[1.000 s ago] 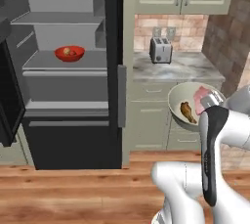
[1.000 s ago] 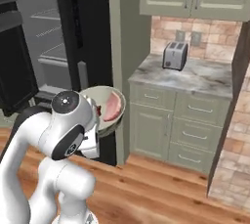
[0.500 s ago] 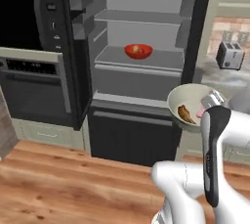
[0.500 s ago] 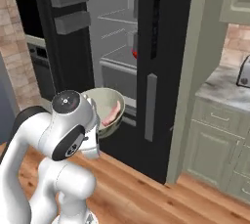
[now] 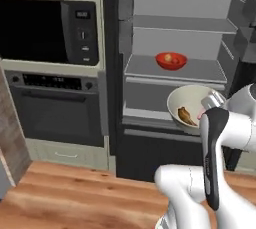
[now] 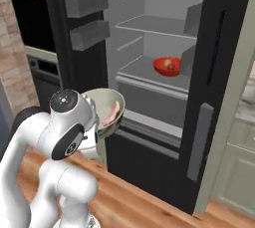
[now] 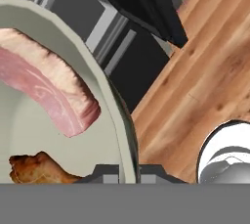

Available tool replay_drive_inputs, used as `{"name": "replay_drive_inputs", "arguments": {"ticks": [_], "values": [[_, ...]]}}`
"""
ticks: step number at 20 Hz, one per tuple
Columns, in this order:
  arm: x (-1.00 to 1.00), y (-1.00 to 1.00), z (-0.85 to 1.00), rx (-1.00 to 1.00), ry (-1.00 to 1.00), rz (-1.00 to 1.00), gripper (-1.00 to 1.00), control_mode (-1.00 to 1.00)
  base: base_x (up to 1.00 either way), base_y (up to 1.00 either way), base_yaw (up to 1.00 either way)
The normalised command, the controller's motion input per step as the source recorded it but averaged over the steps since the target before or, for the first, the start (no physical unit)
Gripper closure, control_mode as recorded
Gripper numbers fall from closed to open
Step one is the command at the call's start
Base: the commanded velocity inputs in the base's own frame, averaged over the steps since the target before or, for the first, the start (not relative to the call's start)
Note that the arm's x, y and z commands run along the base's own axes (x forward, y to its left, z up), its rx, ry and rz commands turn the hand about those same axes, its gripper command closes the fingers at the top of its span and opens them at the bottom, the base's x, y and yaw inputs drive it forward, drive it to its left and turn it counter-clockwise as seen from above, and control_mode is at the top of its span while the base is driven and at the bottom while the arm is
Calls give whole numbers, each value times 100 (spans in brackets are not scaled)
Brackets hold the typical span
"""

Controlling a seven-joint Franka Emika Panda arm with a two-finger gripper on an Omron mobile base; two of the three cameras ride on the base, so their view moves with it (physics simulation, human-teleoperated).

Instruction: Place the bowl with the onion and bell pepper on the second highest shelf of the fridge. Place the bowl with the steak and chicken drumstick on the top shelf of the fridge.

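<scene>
I'm carrying the cream bowl [image 5: 192, 107] with steak [image 7: 46, 88] and drumstick [image 5: 186, 117], fingers [image 7: 105, 175] pinching its rim; the top shelf [image 5: 180, 23] is lying well above and ahead, over the red bowl [image 5: 171, 60].

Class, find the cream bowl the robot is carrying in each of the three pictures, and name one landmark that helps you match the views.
Left base view: the cream bowl is right of centre, in front of the fridge, below the red bowl.
Right base view: it is left of centre, beside the arm's upper joint.
Hand view: it takes up the left side, rim curving down, with the steak and drumstick inside.
Shared landmark: the steak, visible in the right base view too.
</scene>
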Motion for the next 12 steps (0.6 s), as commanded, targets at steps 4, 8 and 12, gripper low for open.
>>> {"name": "replay_drive_inputs", "arguments": {"ticks": [4,8,12], "values": [[0,0,0,0,0,0,100,100,100,38,-39],[0,0,0,0,0,0,100,100,91,24,-29],[0,0,0,0,0,0,100,100,59,-1,-25]]}}
